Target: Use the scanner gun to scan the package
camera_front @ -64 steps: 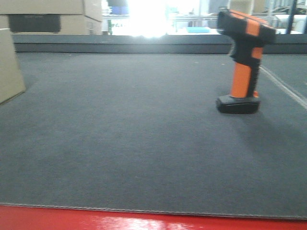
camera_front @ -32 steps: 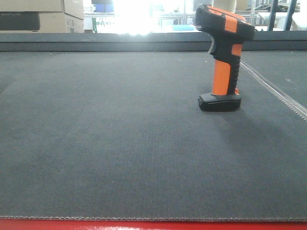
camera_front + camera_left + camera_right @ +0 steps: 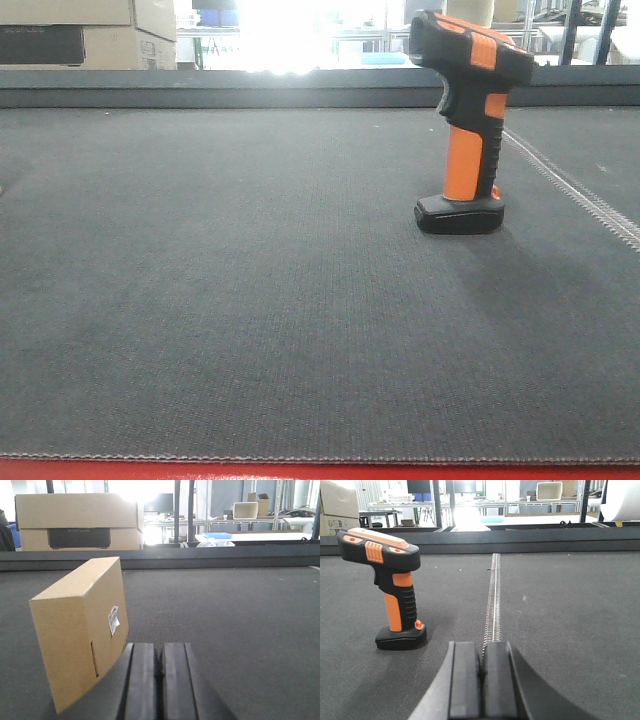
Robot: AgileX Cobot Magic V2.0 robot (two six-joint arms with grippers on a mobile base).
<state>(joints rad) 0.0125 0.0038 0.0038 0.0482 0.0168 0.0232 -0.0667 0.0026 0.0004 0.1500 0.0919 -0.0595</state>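
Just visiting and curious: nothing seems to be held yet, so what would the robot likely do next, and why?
Probably open the right gripper and shift it left toward the scanner gun, aiming for its orange handle. The jaws are shut on nothing, and the gun stands upright, untouched.

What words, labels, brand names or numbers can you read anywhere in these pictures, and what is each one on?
Nothing can be quoted with confidence.
White label on the package: dark print, too small to read.
Black panel on the distant stacked cardboard box: faint lettering, too blurred to read.
Scanner gun: no wording or numbers visible on it.
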